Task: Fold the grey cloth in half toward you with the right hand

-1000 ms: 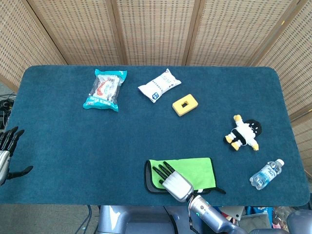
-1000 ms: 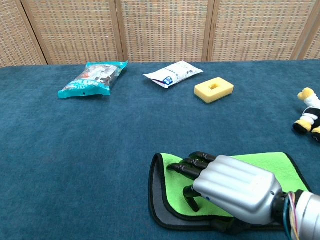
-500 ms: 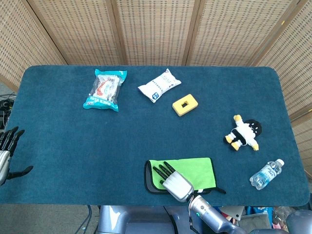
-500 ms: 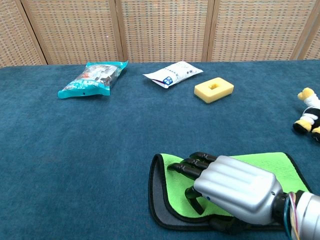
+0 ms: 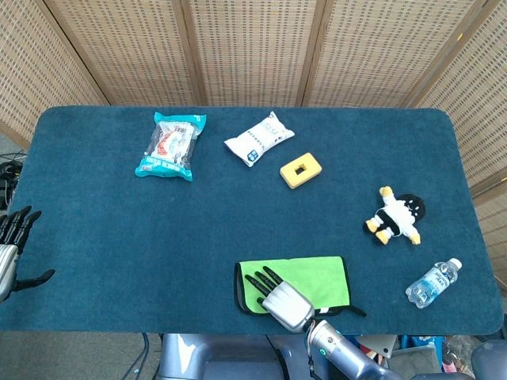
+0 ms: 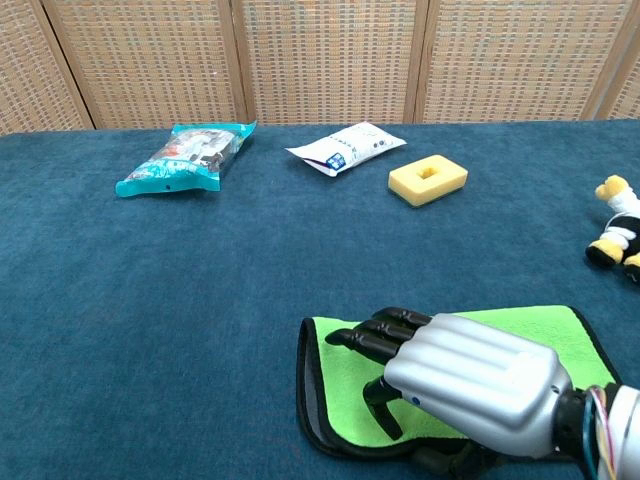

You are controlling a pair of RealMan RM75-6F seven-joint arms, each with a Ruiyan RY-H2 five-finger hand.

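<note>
- The cloth (image 5: 310, 279) lies folded at the near edge of the table (image 5: 238, 206), a little right of the middle; its bright green face is up and a dark grey border shows along the left and near edges.
- In the chest view the cloth (image 6: 480, 335) has two layers at its left edge, the green one sitting on a darker one.
- The right hand (image 5: 279, 297) is over the near left part of the cloth, palm down, its dark fingers (image 6: 372, 337) stretched toward the cloth's left edge.
- From the chest view the right hand (image 6: 460, 380) looks loosely spread with nothing gripped; the thumb bends down toward the green surface, and I cannot tell whether it touches.
- The left hand (image 5: 11, 249) is at the far left edge of the head view, above the table's left edge, fingers apart and holding nothing.
- A teal snack bag (image 5: 169, 146) lies at the far left of the table, with a white packet (image 5: 259, 138) to its right.
- A yellow block (image 5: 300, 170) with a hole in its middle sits just right of the white packet.
- A black, white and yellow plush toy (image 5: 396, 216) lies on the right side, well apart from the cloth.
- A small water bottle (image 5: 433, 283) lies on its side near the right front corner.
</note>
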